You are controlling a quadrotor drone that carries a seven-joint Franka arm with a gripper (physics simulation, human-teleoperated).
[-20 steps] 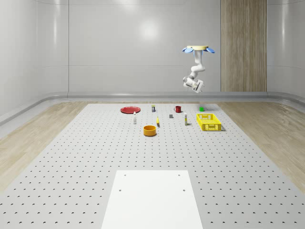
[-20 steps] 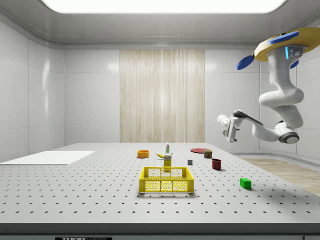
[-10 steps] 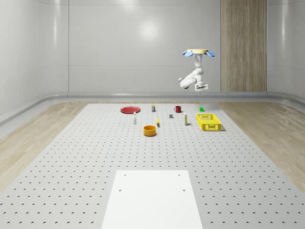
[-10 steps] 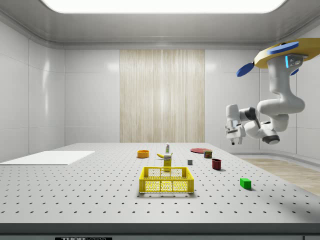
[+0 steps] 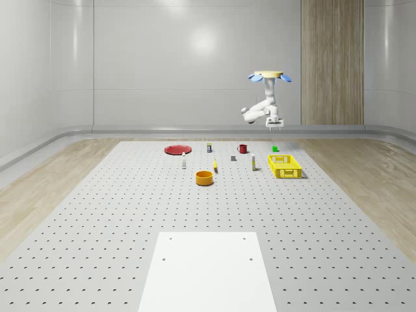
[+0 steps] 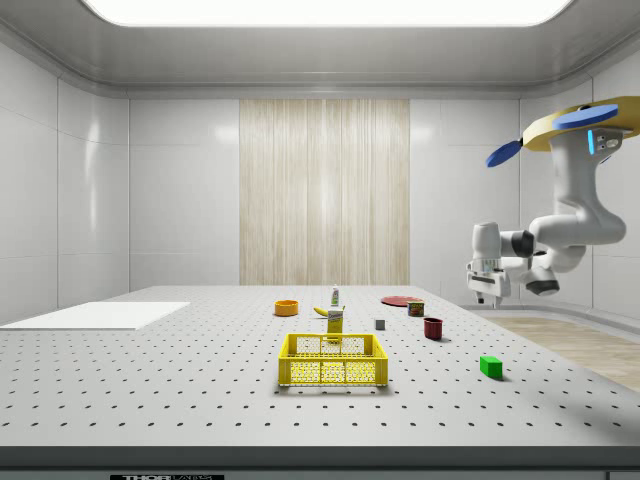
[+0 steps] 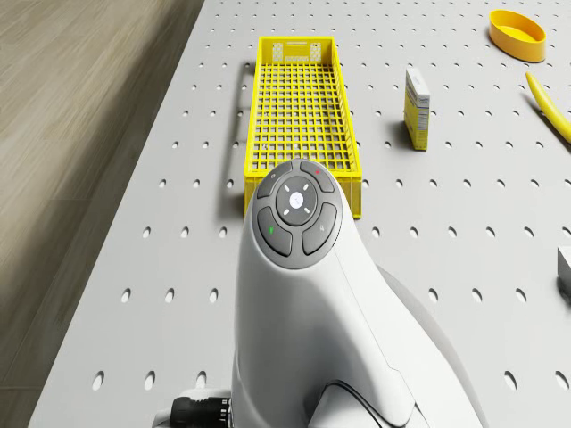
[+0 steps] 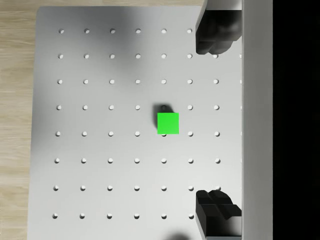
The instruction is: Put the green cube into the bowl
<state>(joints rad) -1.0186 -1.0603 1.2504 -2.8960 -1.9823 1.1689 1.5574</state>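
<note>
The green cube [image 8: 168, 123] is lying on the perforated table [image 5: 130, 214], near its far right corner, and the gripper [image 6: 487, 296] is hanging in the air well above it, pointing straight down. In the wrist view the cube is sitting between the two dark fingertips [image 8: 215, 40], a little off the line joining them, and both are standing far apart with nothing between them but the table far below: the gripper is spread wide and holding nothing. In the side view the cube [image 6: 490, 366] is resting almost directly under the gripper, with clear air between them.

The drone [image 5: 268, 75] is hovering high over that same far right part of the table, its arm [image 6: 560, 235] bending down and back toward the gripper.

The bowl [image 5: 205, 177], one orange piece, is sitting well apart from the cube, nearer the middle of the table's width and closer to the near edge than the other things.

Counting the rest: one yellow basket [image 5: 285, 166] is lying along the right edge, just in front of the cube; one red plate [image 5: 177, 149] and one red mug [image 5: 242, 148] are standing toward the far edge; one yellow banana [image 7: 549, 102] is lying beside the bowl; one small carton [image 7: 416, 110] is standing between bowl and basket; one white sheet [image 5: 208, 270] is covering the near edge's middle.
</note>
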